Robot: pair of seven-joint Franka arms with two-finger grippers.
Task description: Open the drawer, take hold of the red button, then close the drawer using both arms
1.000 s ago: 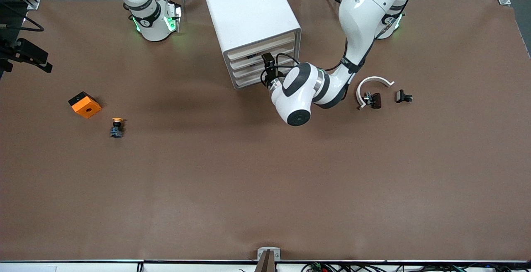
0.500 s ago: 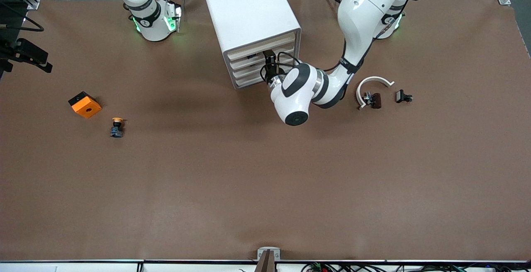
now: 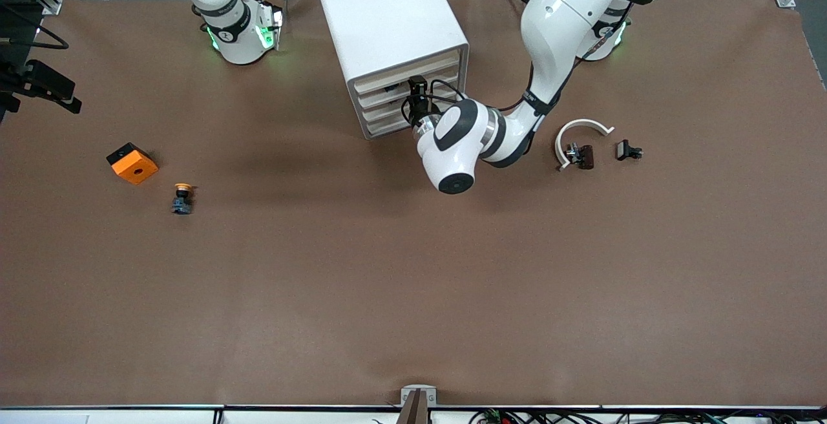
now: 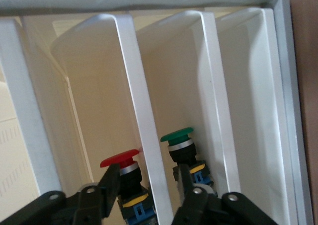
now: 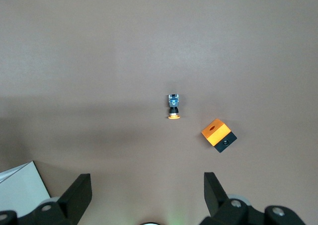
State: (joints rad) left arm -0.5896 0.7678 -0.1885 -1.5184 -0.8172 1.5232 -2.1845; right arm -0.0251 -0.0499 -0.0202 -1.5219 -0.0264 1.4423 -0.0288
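Left pincer (image 4: 144, 190) half-closed astride the drawer (image 4: 144, 115) front, unclamped; next, grip and pull; right pincer (image 5: 144, 192) waits wide apart.

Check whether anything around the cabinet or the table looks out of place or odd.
Two things stand out. The cabinet sits skewed to the table's edges. A yellow-capped button lies tipped over on the bare table beside the orange cube, toward the right arm's end. Nothing looks spilled or broken.
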